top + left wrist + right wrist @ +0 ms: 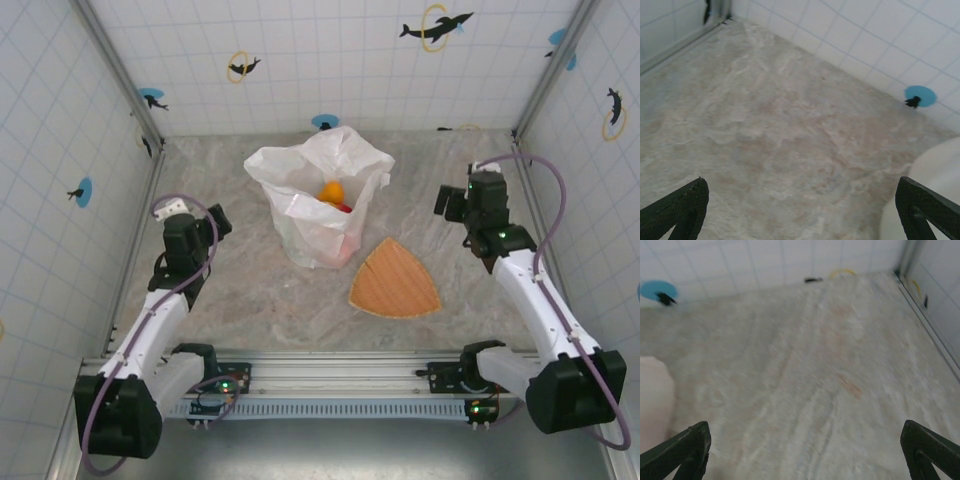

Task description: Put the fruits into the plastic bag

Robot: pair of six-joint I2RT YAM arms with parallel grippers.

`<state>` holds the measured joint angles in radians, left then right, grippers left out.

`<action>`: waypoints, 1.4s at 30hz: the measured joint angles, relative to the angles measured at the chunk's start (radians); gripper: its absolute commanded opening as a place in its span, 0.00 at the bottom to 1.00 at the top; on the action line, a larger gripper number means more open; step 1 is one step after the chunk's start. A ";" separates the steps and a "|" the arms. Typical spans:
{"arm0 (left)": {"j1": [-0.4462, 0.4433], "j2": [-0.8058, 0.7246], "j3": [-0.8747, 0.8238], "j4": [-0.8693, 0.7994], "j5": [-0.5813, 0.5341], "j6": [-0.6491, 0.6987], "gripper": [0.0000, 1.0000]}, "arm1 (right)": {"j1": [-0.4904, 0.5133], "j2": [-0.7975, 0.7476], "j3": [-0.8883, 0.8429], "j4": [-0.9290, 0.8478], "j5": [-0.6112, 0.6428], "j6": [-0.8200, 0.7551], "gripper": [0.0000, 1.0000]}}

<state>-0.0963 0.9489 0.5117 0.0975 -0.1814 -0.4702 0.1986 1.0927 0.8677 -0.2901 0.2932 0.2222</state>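
Your left gripper (205, 222) and right gripper (452, 203) hang over the table (230, 290) on either side of the plastic bag (300, 225), which stands open with an orange fruit (331, 190) and a red fruit (344, 207) inside, the orange tray (395, 282) just beside it. On your left wrist view the fingers (682, 207) are spread wide and empty, the bag's edge at lower right. Your right wrist view shows the same released spread, the bag at far left.

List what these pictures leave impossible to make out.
Top external: the plastic bag's walls hide all but an orange fruit and a red fruit, so the count is unknowable.
Left wrist: the bag is a pale blur cut off by the right edge.
Right wrist: the same bag, blurred, cut off by the left edge.
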 measured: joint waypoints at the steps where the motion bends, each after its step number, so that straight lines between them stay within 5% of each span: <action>1: 0.000 0.007 -0.014 0.019 -0.022 0.003 0.98 | -0.008 0.000 -0.029 0.015 0.010 0.002 1.00; 14: 0.001 0.253 -0.259 0.475 -0.263 0.231 0.98 | -0.057 0.211 -0.452 0.467 0.137 0.004 1.00; 25: 0.040 0.401 -0.399 0.882 -0.181 0.389 0.98 | -0.090 0.296 -0.678 0.902 0.117 -0.068 1.00; 34: 0.074 0.416 -0.304 0.808 -0.072 0.362 0.96 | -0.101 0.328 -0.713 1.088 0.045 -0.097 1.00; 42: 0.074 0.367 -0.459 0.884 -0.088 0.369 0.97 | -0.108 0.364 -0.795 1.295 -0.025 -0.139 1.00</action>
<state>-0.0223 1.3155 0.0525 0.9817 -0.2691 -0.1009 0.0910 1.4563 0.0731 1.0046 0.2684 0.0830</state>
